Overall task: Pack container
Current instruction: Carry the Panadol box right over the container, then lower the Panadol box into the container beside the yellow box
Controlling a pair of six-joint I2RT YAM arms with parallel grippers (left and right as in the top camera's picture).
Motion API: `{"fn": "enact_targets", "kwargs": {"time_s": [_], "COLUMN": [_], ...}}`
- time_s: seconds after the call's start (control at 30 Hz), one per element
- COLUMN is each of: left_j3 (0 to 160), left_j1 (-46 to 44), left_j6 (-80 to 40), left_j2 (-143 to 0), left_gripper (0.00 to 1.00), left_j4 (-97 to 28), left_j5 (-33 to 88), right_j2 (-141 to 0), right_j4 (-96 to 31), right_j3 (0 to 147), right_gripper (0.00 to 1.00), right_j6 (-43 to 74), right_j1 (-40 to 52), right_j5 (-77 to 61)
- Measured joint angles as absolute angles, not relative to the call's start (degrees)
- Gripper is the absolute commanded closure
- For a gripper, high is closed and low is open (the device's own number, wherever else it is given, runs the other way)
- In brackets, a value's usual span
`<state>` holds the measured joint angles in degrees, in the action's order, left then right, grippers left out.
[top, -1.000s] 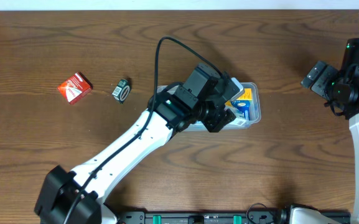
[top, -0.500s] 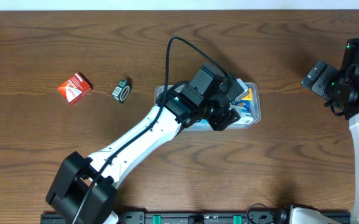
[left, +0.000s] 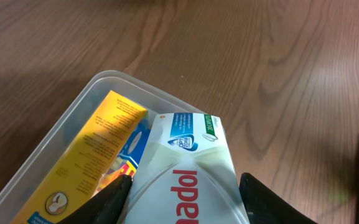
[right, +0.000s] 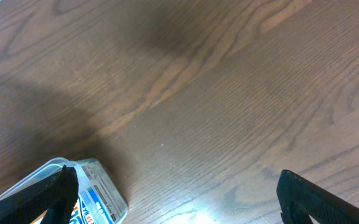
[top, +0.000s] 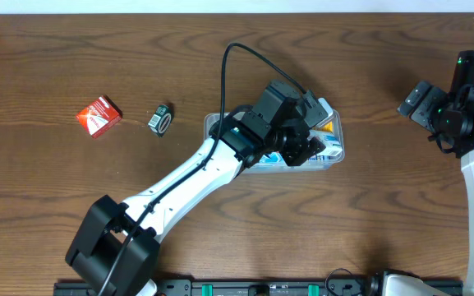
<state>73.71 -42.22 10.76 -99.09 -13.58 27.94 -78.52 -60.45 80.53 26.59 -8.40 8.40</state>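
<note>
The container (top: 339,146), a clear plastic tub, stands mid-table. It also shows in the left wrist view (left: 114,79) and the right wrist view (right: 107,190). Inside it lies a yellow box (left: 98,165) with blue-printed packs beside it. My left gripper (top: 306,138) is over the tub's right half, shut on a white box with red lettering (left: 191,155), held at the tub's rim next to the yellow box. My right gripper (top: 421,103) is open and empty at the far right, off the tub. Its fingers (right: 179,205) frame bare wood.
A red box (top: 98,115) and a small dark green box (top: 161,119) lie on the wood to the left of the tub. The left arm stretches diagonally from the lower left across the table, covering much of the tub.
My left gripper has moved right and farther along the tub with the white box in it. The right arm has not moved.
</note>
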Motion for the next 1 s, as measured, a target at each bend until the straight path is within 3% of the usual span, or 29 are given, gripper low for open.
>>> {"fn": "enact_targets", "kwargs": {"time_s": [1.0], "left_j3": [73.7], "left_j1": [-42.2], "left_j6": [11.0], "left_j2": [-103.6], "left_gripper": [0.44], "left_j4": [-10.0], "left_j5": [25.3], "right_j2": [-78.5], "right_j4": [-60.4], "right_j3": [80.5], "right_gripper": [0.01], "right_j6": [26.6], "right_j1": [-8.4], "right_j5": [8.4]}}
